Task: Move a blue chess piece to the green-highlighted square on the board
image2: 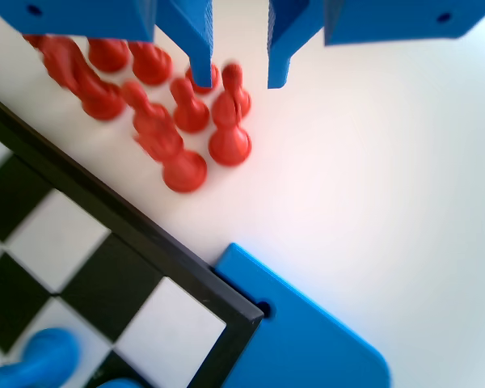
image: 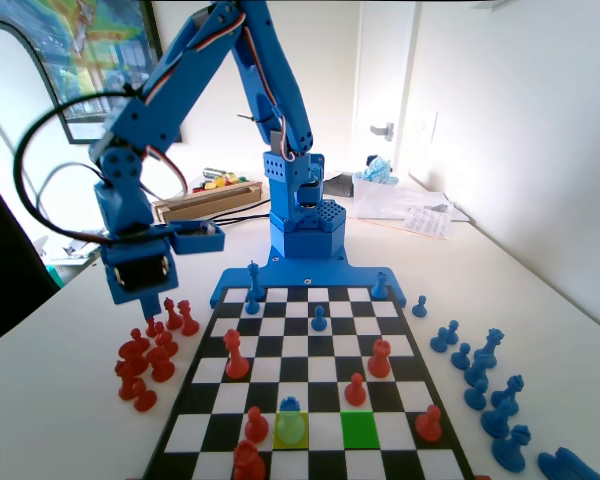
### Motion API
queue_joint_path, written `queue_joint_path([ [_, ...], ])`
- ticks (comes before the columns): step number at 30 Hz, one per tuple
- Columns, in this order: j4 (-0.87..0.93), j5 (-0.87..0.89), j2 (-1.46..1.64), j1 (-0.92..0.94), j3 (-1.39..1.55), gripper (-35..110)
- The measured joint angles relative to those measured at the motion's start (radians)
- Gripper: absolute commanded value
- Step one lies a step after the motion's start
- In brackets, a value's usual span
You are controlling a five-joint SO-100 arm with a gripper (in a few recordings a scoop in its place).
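- One blue chess piece (image: 290, 423) sits on the lime square, just left of the green-highlighted square (image: 359, 429) in the fixed view.
- Empty, jaws apart, the pincer (image2: 238, 69) hangs over red captured pieces (image2: 170, 105) on the surface (image2: 372, 186), well off the board (image: 310, 375).
- Red pieces (image: 355, 390) crowd the target; a low or wide approach could topple one.

Fingers (image2: 196, 40): two. Red pieces (image2: 226, 144) clustered just below fingertips, wrist view: roughly ten. On board (image: 330, 370): one green-highlighted square (image: 360, 430), one lime square (image: 302, 443), bearing one blue chess piece (image: 290, 408).
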Motion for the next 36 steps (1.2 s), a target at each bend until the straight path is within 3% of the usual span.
queue_joint_path([
  [12,0.302,0.041,0.176,-0.124,-0.161,12],
  [25,0.350,0.126,0.347,-0.442,-0.161,12],
  [36,0.296,0.126,0.400,-0.601,-0.086,13],
])
